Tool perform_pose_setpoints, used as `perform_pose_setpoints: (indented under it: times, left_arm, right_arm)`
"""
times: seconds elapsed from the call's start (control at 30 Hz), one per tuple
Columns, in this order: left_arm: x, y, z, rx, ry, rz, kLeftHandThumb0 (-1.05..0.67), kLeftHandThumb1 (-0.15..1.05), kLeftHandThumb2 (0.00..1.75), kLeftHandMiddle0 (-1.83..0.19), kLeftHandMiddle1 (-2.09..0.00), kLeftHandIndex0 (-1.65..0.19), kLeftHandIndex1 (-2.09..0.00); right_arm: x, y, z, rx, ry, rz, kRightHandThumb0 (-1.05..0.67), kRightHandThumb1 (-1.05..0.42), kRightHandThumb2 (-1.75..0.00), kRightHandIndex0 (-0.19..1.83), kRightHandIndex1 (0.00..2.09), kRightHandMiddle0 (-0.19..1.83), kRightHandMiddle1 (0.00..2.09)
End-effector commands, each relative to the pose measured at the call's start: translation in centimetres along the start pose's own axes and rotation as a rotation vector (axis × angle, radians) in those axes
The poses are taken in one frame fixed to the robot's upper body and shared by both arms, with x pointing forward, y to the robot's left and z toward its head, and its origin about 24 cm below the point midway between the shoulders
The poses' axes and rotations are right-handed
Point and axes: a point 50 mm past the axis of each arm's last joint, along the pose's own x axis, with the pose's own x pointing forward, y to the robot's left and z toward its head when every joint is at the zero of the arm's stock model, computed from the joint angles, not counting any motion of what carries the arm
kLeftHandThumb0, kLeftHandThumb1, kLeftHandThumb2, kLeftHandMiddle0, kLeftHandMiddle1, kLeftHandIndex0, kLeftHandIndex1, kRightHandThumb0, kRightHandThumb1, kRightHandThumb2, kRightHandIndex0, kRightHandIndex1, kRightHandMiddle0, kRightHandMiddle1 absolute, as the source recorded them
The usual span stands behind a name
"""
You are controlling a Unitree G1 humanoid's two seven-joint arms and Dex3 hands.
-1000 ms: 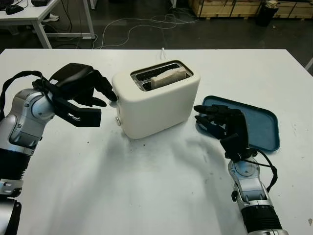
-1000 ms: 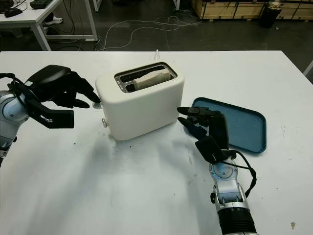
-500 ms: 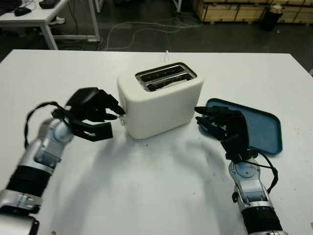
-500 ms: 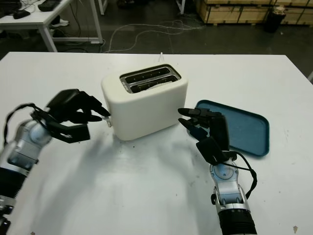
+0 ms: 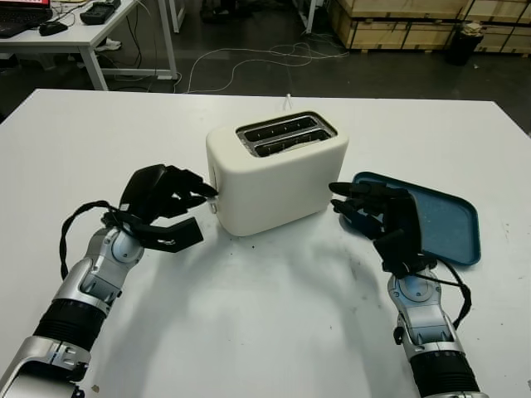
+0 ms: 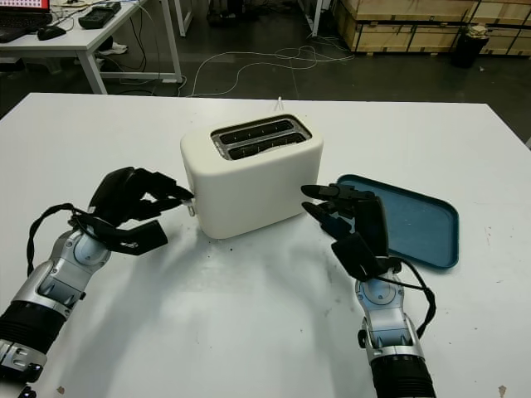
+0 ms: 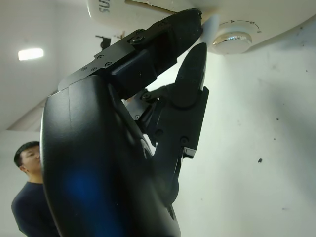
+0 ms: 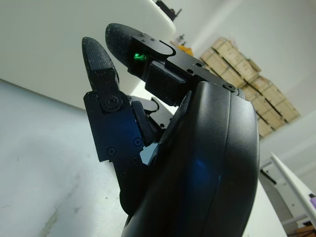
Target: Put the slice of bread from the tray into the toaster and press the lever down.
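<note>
My left robot hand (image 5: pixel 166 199) is at the 9 o'clock end of the toaster (image 5: pixel 278 170), fingertips (image 5: pixel 202 189) curled onto the lever (image 5: pixel 212 192), which sits low; holding nothing else. No bread stands above the slots and the blue tray (image 5: pixel 448 220) at 3 o'clock looks bare, so I judge the slice is down inside and the press is done or nearly so. My right robot hand (image 6: pixel 353 224) is open between toaster and tray. The white bench (image 5: pixel 249 315) has faint specks; beyond it are a dark floor with cables (image 5: pixel 249 58), another desk (image 5: pixel 50 21) and pallets (image 5: pixel 398 12). A person (image 7: pixel 29 192) shows in the left wrist view.
</note>
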Motion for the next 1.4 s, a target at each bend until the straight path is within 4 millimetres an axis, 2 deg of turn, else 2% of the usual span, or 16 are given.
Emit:
perform_pose_setpoints:
  times: [0.0, 0.33, 0.53, 0.63, 0.77, 0.93, 1.1, 1.27, 1.37]
  left_arm:
    - [-2.8, -9.6, 0.2, -0.008, 0.077, -0.423, -0.21, 0.92, 0.07, -0.85, -0.87, -1.14, 0.0]
    - [-1.4, -8.0, 0.4, 0.014, 0.066, -0.371, -0.21, 0.92, 0.04, -0.86, -0.79, -1.13, -0.01]
    - [-0.1, -7.4, 1.6, -0.024, 0.033, -0.33, -0.21, 0.92, 0.03, -0.86, -0.88, -1.13, 0.0]
    - [0.6, -8.4, 2.9, -0.064, 0.028, -0.34, -0.2, 0.91, 0.02, -0.86, -0.86, -1.13, 0.0]
    - [1.2, -12.3, 4.5, -0.18, 0.109, -0.381, -0.17, 0.92, 0.05, -0.81, -0.82, -1.08, 0.0]
    - [0.0, -16.1, 4.7, -0.232, 0.19, -0.436, -0.15, 0.92, 0.05, -0.85, -0.77, -1.1, -0.02]
    - [-0.5, -16.7, 3.7, -0.21, 0.21, -0.441, -0.17, 0.92, 0.04, -0.77, -0.81, -1.1, -0.02]
    - [-0.6, -16.6, 3.0, -0.173, 0.211, -0.437, -0.16, 0.92, 0.02, -0.9, -0.9, -1.14, -0.04]
    - [-0.7, -16.6, 2.8, -0.165, 0.209, -0.438, -0.16, 0.92, 0.02, -0.89, -0.9, -1.15, -0.04]
  right_arm:
    - [0.0, 0.0, -0.2, 0.013, 0.007, -0.007, -0.5, -0.83, 0.0, 0.98, 0.86, 1.24, 0.01]
    - [0.0, 0.0, -0.2, 0.013, 0.012, -0.009, -0.49, -0.82, 0.0, 0.97, 0.86, 1.24, 0.01]
    - [-0.1, -0.2, -0.2, 0.009, 0.015, -0.012, -0.5, -0.83, 0.0, 0.97, 0.86, 1.23, 0.0]
    - [-0.2, -0.4, -0.3, 0.016, 0.02, -0.014, -0.49, -0.83, 0.0, 0.98, 0.86, 1.23, 0.0]
    - [-0.4, -0.8, -0.5, 0.001, 0.019, -0.015, -0.49, -0.83, 0.0, 0.97, 0.86, 1.23, 0.0]
    - [-0.6, -1.4, -0.9, 0.0, 0.015, -0.015, -0.48, -0.83, 0.0, 0.97, 0.86, 1.22, 0.0]
    - [-0.6, -1.6, -1.1, 0.004, 0.018, -0.011, -0.48, -0.83, 0.0, 0.97, 0.85, 1.22, 0.0]
    - [-0.6, -1.4, -1.0, 0.0, 0.015, -0.005, -0.48, -0.83, 0.0, 0.98, 0.84, 1.23, 0.0]
    - [-0.5, -1.4, -1.0, 0.002, 0.021, -0.007, -0.47, -0.83, 0.0, 0.99, 0.83, 1.23, 0.0]
